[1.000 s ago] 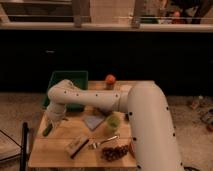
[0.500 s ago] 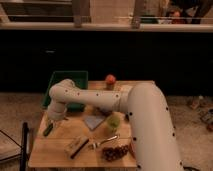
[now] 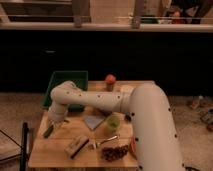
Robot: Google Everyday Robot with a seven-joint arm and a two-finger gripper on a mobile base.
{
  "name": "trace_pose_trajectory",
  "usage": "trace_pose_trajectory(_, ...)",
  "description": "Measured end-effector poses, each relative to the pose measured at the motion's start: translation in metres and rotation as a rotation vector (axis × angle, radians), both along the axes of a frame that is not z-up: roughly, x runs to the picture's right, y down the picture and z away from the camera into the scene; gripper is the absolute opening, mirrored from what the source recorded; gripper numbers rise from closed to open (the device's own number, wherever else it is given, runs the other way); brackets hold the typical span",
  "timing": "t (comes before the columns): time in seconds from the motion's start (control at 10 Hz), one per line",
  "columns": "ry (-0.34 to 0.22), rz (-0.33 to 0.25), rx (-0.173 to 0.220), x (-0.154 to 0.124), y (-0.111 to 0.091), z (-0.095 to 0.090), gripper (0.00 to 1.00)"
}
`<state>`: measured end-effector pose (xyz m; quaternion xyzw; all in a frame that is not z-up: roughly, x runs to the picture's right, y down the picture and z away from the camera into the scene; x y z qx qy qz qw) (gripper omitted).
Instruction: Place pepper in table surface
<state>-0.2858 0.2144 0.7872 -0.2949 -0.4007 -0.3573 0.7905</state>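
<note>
The pepper [image 3: 48,131] is a small dark green shape lying at the left edge of the wooden table [image 3: 55,152]. My gripper [image 3: 53,123] hangs down from the white arm, right over the pepper and touching or almost touching its upper end. I cannot tell whether the pepper rests fully on the table surface or is still held.
A green bin [image 3: 67,81] stands at the back left. A red fruit [image 3: 110,80] is at the back middle. A grey cloth [image 3: 94,121], a green apple [image 3: 113,123], a brush [image 3: 76,146], a fork [image 3: 103,142] and grapes [image 3: 114,153] lie on the table's middle and front.
The wrist has shifted very slightly; the gripper and the pepper stay at the table's left edge.
</note>
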Motion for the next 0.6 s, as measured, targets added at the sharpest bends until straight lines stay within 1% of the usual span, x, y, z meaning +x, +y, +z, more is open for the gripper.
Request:
trace_pose_trajectory(0.2, 0.010, 0.010, -0.004, 0.0025, 0.0039, -0.0014, 0.76)
trace_pose_trajectory(0.3, 0.015, 0.016, -0.004, 0.0044, 0.0056, -0.0022, 0.80)
trace_pose_trajectory(0.6, 0.020, 0.029, -0.006, 0.0067, 0.0087, -0.0041, 0.80)
